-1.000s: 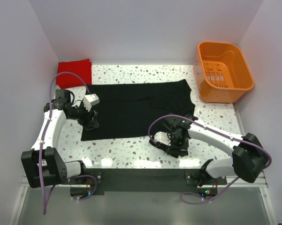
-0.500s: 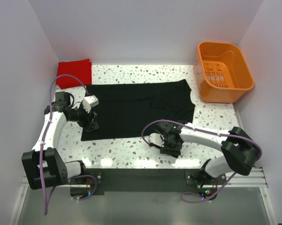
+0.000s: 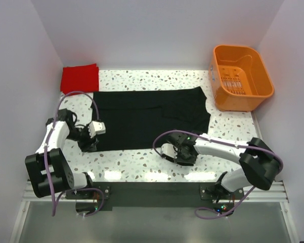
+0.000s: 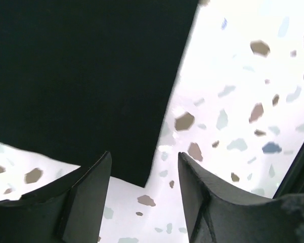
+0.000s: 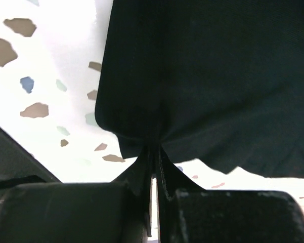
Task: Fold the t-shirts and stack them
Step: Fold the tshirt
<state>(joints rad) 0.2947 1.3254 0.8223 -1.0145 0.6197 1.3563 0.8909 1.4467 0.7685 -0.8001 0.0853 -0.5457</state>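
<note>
The black t-shirt (image 3: 146,116) lies spread flat across the middle of the speckled table (image 3: 136,163). The red t-shirt (image 3: 80,78) sits as a small folded rectangle at the far left corner. My left gripper (image 3: 89,146) is open and low at the black shirt's near left corner. In the left wrist view that corner (image 4: 91,91) lies between the fingers of the left gripper (image 4: 144,158), untouched. My right gripper (image 3: 181,150) is at the shirt's near edge towards the right. In the right wrist view the right gripper (image 5: 153,148) is shut on a pinched fold of the black t-shirt (image 5: 217,76).
An orange plastic basket (image 3: 240,103) stands at the far right corner of the table. White walls close in on the left, back and right. A dark rail with both arm bases runs along the near edge.
My right gripper has shut on the black shirt's near edge. My left arm has drawn back and left to the shirt's near left corner, its jaws a little narrower.
</note>
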